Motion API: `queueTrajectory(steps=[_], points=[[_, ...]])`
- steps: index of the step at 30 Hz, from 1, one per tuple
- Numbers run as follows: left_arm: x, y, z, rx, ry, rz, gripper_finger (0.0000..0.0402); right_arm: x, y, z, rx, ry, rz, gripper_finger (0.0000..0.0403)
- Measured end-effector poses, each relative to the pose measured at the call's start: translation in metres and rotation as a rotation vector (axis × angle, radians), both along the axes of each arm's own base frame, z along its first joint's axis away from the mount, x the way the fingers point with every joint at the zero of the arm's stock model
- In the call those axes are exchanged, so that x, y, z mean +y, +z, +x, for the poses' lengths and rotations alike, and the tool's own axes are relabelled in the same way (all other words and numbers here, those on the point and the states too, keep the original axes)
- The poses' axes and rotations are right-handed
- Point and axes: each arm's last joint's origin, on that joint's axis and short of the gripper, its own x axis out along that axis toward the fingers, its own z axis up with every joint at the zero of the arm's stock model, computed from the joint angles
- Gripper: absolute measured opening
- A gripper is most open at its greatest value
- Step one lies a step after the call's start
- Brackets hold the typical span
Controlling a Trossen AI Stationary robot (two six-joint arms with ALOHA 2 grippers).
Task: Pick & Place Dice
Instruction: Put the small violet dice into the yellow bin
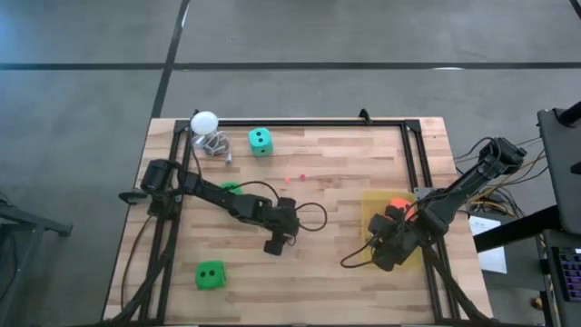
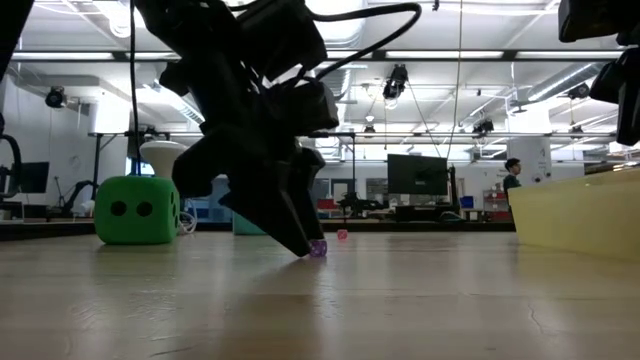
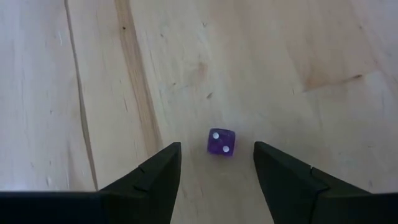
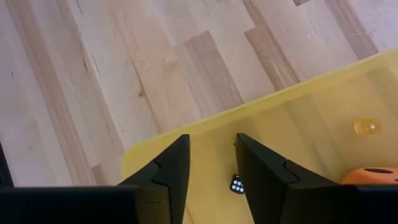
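A tiny purple die (image 3: pixel 221 142) with white pips lies on the bare wood near the table's middle. My left gripper (image 3: pixel 216 155) points steeply down over it, open, one finger on each side with a gap to both. A teal die (image 1: pixel 260 141) sits at the far side and a green die (image 1: pixel 210 275) near the front left. Another green die (image 1: pixel 231 189) peeks out from behind the left arm. My right gripper (image 4: pixel 212 140) hangs open above the yellow tray (image 1: pixel 372 204), which holds an orange-red die (image 1: pixel 397 204).
A white round-topped object with a coiled cable beside it is at the far left corner. A small black die (image 4: pixel 237 185) and a small yellow one (image 4: pixel 367 127) lie in the tray. Tiny pink dice (image 1: pixel 289 179) lie mid-table. A black frame rims the table (image 1: pixel 300 121).
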Motion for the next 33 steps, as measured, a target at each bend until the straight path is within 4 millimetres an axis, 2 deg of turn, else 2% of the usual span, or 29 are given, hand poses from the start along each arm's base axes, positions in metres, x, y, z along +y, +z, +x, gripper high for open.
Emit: queueTrajectory(steps=[23,33], points=[[-0.0012,-0.0032,-0.0009,-0.038,-0.051,-0.041,0.0203,0.0019,0.0009,0.0023,-0.024,0.002,0.019,0.0106],[-0.0013,-0.0026,-0.0002,-0.049,-0.073,-0.033,0.0173,0.0045,0.0025,0.0054,-0.059,0.006,0.047,0.0093]])
